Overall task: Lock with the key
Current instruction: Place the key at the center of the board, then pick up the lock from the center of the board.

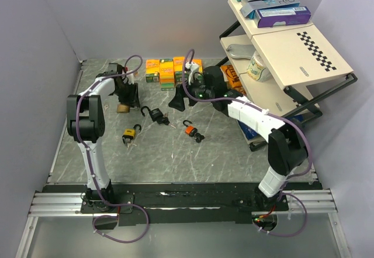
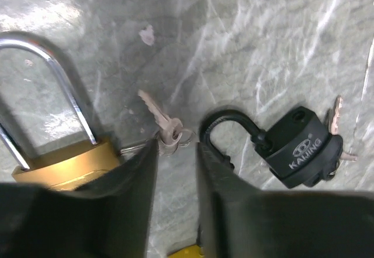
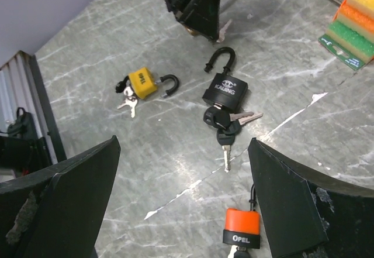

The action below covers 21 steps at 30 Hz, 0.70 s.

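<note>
Here, left tool [image 2: 176, 147] narrowly spread at key [image 2: 153, 107], brass padlock [image 2: 64, 161] beside, right tool [image 3: 184, 143] wide apart near black padlock [image 3: 225, 91]

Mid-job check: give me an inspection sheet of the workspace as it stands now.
Surface: grey marbled table, no spills seen.
Job's things: black padlock, yellow padlock and orange padlock lie with shackles open. Whether the brass padlock is open is unclear.
Clutter: coloured boxes at the far edge.
Grippers: left gripper open, tips at a small key beside the brass padlock. Right gripper open wide above the locks, holding nothing.
Cables: purple cable looped along each arm, apart from the locks.
Surroundings: shelf rack at right, loaded.
</note>
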Available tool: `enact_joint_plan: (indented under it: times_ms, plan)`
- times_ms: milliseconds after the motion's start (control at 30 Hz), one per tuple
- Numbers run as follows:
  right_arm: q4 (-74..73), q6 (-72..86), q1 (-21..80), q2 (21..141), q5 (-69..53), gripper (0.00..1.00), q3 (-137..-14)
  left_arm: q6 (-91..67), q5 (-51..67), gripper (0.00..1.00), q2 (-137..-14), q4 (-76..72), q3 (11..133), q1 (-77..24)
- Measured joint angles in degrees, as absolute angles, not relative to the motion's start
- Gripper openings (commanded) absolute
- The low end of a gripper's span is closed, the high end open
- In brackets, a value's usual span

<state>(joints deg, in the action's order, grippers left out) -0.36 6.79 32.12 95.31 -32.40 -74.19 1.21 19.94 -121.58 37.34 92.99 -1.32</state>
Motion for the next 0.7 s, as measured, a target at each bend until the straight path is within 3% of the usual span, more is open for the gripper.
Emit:
enact_joint_plan:
  times_ms: [100, 133, 200, 267, 367, 700]
  plan:
    - [-1.8, 6.3, 32.3, 97.6, -31.8, 0.99, -75.9, 1.0, 21.1, 0.61, -121.5, 37.9, 93.0, -1.3]
    - [-2.6, 6.2, 32.4, 98.4, -31.2, 0.99, -76.5, 0.9, 21.5, 0.74, -121.4, 38.1, 93.0, -1.3]
    - [-4.2, 5.8, 32.6, 100.3, -30.3, 0.98, -78.2, 0.7, 22.4, 0.78, -120.8, 38.5, 93.0, -1.3]
    - [-6.3, 5.1, 33.1, 102.7, -28.2, 0.98, -80.8, -0.3, 23.4, 0.95, -119.5, 38.9, 93.0, -1.1]
    - [-9.8, 4.0, 34.7, 106.8, -24.3, 0.98, -86.3, -2.5, 25.5, 0.99, -115.2, 38.8, 93.0, -0.3]
    - [-21.2, 3.4, 41.9, 124.2, -10.4, 0.99, -108.0, -12.3, 30.2, 0.96, -90.3, 29.5, 86.5, 8.6]
